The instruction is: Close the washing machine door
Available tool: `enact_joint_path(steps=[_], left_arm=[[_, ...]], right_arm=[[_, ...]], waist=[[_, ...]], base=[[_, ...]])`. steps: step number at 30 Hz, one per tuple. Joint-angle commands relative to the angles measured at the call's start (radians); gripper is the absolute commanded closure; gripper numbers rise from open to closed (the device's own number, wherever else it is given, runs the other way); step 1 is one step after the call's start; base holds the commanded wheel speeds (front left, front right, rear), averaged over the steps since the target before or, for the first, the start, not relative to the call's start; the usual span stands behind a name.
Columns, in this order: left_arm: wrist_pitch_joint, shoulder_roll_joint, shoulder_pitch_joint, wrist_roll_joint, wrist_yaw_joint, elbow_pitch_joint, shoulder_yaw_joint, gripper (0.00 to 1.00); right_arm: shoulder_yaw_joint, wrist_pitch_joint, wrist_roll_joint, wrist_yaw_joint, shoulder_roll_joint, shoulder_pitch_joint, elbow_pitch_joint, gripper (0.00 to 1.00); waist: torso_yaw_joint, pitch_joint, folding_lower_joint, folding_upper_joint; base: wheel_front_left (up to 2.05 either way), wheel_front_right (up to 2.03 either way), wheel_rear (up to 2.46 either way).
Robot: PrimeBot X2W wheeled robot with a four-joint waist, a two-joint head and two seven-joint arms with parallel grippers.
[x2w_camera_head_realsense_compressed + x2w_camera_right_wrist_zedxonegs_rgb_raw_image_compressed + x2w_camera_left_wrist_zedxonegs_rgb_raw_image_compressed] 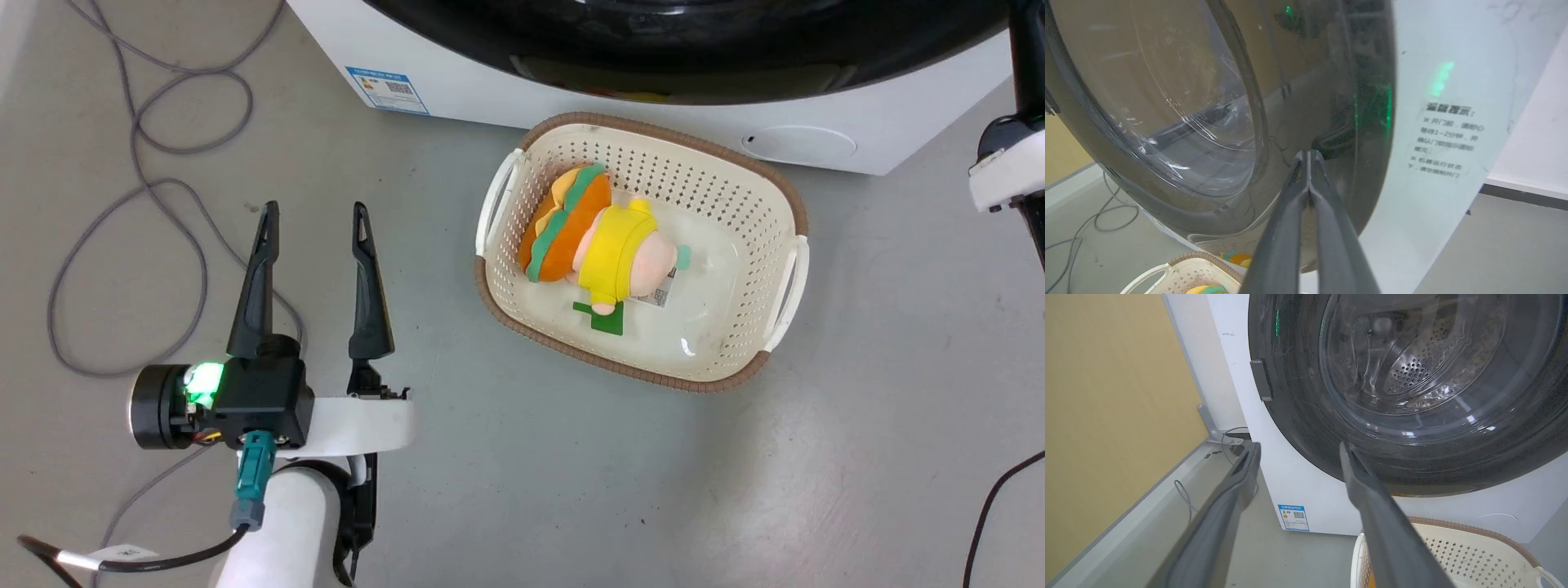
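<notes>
- Machine (pixel 1306 490): white, on floor (pixel 571 490), ahead.
- Door (pixel 1306 433): on machine front, seemingly near flush; final press in hand.
- Basket (pixel 735 196): on floor below door; crowds low room.
- Right gripper (pixel 1309 157): fingers pinched together, empty, tips at door frame; next, straight inward push.
- Left gripper (pixel 315 206): spread wide, empty, over open floor.

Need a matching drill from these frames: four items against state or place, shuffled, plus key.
Items:
1. left hand
2. right hand
3. plush toy
4. blue label

States or places:
A. lying in the cream basket
B. fingers pressed together
C. low on the washing machine front
D. fingers spread apart

Pairs: 1-D, 2-B, 3-A, 4-C
</notes>
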State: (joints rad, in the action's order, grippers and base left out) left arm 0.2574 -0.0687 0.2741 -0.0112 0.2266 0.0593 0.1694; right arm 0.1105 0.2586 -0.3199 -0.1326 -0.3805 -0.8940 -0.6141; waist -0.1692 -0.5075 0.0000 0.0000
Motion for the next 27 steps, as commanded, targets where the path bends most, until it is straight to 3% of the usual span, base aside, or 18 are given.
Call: enact_joint_path(steps=[1,7,12,18,23,27], left_arm=[[0.004,0.005,0.016,-0.005,0.004,0.005,-0.005,0.00],[0.004,0.007,0.014,-0.004,0.005,-0.002,-0.008,0.00],[0.004,0.006,-0.007,-0.005,0.006,-0.020,-0.017,0.00],[0.004,-0.009,-0.051,-0.002,0.005,-0.040,-0.034,0.00],[0.004,-0.022,-0.092,0.004,0.008,-0.054,-0.041,0.00],[0.004,-0.034,-0.127,0.002,0.009,-0.061,-0.050,0.00]], right_arm=[[-0.009,0.003,0.010,0.002,-0.003,-0.029,-0.015,1.00],[-0.030,0.003,0.031,0.002,0.019,-0.023,-0.015,1.00],[-0.033,0.003,0.056,0.002,0.032,0.057,0.066,1.00],[-0.087,0.003,0.094,0.002,0.070,0.189,0.255,1.00],[-0.158,0.003,0.200,0.002,0.137,0.304,0.474,1.00],[-0.159,0.003,0.226,0.002,0.197,0.410,0.594,1.00]], waist=[[0.001,-0.003,0.0000,0.0000],[0.002,0.014,0.0000,0.0000],[0.016,0.070,0.0000,0.0000],[0.053,0.165,0.0000,0.0000],[0.085,0.243,0.0000,0.0000],[0.109,0.291,0.0000,0.0000]], base=[[0.00,0.00,0.00],[0.00,0.00,0.00],[0.00,0.00,0.00],[0.00,0.00,0.00],[0.00,0.00,0.00],[0.00,0.00,0.00]])
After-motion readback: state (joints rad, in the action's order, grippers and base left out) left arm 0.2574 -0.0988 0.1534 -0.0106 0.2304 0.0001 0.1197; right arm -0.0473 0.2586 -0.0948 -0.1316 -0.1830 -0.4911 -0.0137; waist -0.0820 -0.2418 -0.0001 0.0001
